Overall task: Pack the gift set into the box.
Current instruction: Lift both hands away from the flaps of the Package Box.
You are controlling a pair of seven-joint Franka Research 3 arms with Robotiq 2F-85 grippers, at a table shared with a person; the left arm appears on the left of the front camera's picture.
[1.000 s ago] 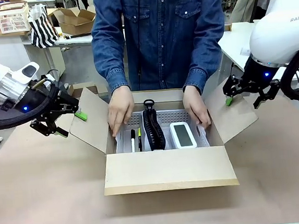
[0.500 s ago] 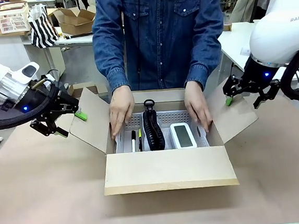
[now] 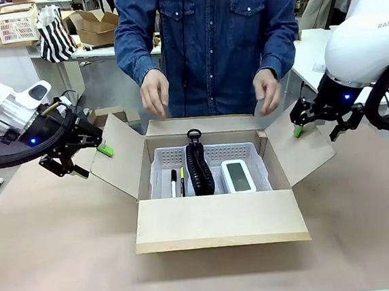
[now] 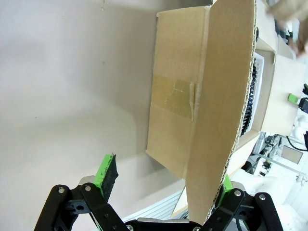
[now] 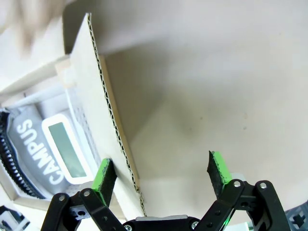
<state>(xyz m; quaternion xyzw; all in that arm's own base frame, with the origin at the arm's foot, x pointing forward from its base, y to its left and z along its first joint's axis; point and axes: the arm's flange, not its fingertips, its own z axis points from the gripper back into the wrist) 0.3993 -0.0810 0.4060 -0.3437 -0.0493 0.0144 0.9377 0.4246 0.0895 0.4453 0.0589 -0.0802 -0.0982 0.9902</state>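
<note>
White slotted basket (image 3: pixel 209 159), grey pouch with a black zipper (image 3: pixel 198 167), open carton (image 3: pixel 220 218)

Gift set (image 3: pixel 212 154) is seated in box (image 3: pixel 218 222); person's hands (image 3: pixel 154 93) are held above; left gripper (image 3: pixel 92 161) and right gripper (image 3: pixel 316 131) are spread alongside.

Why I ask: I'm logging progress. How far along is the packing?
Done: the gift set sits inside the box; the person's hands are off it. In hand: the left gripper and right gripper, fingers open, each straddle a side flap. Left: closing the flaps, all open.
</note>
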